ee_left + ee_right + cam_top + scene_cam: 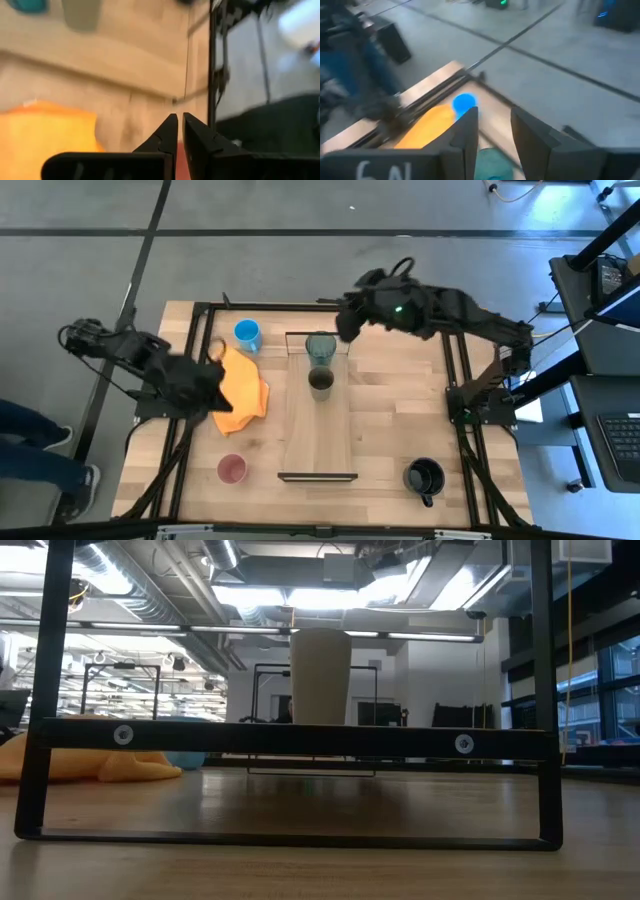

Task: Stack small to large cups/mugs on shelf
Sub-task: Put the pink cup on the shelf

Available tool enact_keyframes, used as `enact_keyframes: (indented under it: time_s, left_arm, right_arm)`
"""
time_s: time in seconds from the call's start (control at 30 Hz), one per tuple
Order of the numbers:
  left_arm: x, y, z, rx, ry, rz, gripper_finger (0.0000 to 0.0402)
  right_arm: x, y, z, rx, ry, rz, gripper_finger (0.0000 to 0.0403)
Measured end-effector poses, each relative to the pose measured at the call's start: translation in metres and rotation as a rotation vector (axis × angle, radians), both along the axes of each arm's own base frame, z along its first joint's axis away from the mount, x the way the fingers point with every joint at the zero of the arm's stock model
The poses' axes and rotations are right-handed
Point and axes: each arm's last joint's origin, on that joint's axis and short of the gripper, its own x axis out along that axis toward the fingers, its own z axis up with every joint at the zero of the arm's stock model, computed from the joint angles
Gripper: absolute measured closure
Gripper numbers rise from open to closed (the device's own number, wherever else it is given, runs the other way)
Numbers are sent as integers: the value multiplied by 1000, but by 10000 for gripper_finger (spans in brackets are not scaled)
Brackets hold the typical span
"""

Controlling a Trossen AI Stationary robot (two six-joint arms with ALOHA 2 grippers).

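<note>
The shelf (pixel 320 440) lies lengthwise down the table's middle. On its far end stand the teal tumbler (pixel 321 347) and, just nearer, the olive-green cup (pixel 321 383), which the low view also shows (pixel 320 675). On the table stand the blue mug (pixel 247 335) at far left, the pink cup (pixel 232 470) at near left and the black mug (pixel 424 477) at near right. My left gripper (pixel 212 375) hangs shut over the left edge of the orange cloth (pixel 242 390). My right gripper (pixel 343 323) is open, above and just beyond the tumbler (pixel 492 162).
The orange cloth lies crumpled between the blue mug and the pink cup. Black metal frames (pixel 300 738) stand at the shelf's short ends. Bare plank runs from the olive cup to the near frame. A person's legs (pixel 40 450) show at the left, off the table.
</note>
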Motion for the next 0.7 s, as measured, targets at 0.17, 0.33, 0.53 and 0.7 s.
enact_keyframes:
  time_s: [0.17, 0.33, 0.53, 0.7]
  left_arm:
    - [-3, -25, -14, 93, 133, -67, 380]
    - [-12, -48, -30, 161, 197, -44, 380]
    - [-16, -71, -62, 125, 201, 10, 380]
    - [-5, -93, -74, 88, 153, 32, 369]
  right_arm:
    - [-19, -8, 10, 4, -20, -63, 286]
    - [-26, -8, 12, 5, -13, -71, 286]
    - [-28, -8, 8, 13, 27, -61, 286]
    - [-28, -7, 6, 31, 49, -34, 286]
